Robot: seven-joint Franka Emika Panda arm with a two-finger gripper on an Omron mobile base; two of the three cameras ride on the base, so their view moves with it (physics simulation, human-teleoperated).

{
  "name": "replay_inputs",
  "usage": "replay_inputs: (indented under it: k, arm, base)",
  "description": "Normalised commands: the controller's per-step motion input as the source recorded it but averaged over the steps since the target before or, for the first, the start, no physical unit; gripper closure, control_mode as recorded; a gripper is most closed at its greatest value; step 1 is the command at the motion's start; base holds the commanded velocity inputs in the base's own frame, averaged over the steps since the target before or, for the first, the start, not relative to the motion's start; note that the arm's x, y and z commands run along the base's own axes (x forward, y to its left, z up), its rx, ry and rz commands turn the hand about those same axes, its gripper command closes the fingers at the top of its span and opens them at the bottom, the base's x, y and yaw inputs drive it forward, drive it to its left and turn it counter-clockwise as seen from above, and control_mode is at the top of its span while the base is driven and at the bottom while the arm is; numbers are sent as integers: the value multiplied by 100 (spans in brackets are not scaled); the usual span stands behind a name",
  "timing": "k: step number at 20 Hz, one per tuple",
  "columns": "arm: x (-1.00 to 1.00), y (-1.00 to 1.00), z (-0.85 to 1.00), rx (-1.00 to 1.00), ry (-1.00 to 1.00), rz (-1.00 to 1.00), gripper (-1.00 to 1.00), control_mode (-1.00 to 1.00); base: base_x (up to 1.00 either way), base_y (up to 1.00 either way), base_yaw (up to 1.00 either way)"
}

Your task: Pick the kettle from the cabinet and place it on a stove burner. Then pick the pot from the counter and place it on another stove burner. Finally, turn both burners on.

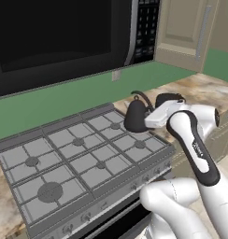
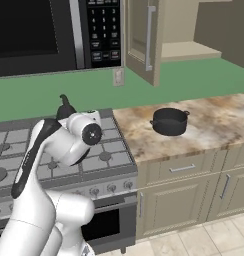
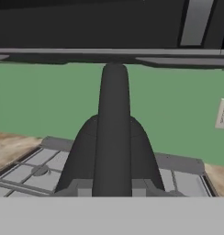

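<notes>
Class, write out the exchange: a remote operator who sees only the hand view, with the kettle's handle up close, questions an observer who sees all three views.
Operator: What is left to fetch, and where?
Observer: The pot sits on the counter, right of the range, untouched.
Operator: Where is the load in my gripper?
Observer: The kettle, held by its handle, is in the air over the range, near its middle.
</notes>
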Motion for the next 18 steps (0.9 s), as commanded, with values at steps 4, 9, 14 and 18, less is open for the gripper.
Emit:
replay_inputs:
  k: [4,9,14,18]
  arm:
    - [32,0,-17,0,0,0,100,-100]
    - [34,0,-16,0,0,0,100,-100]
    - [34,0,-16,0,0,0,100,-100]
    - [32,0,-18,0,0,0,100,-100]
  base:
    - [0,0,0]
    - [0,0,0]
    - [0,0,0]
    - [0,0,0]
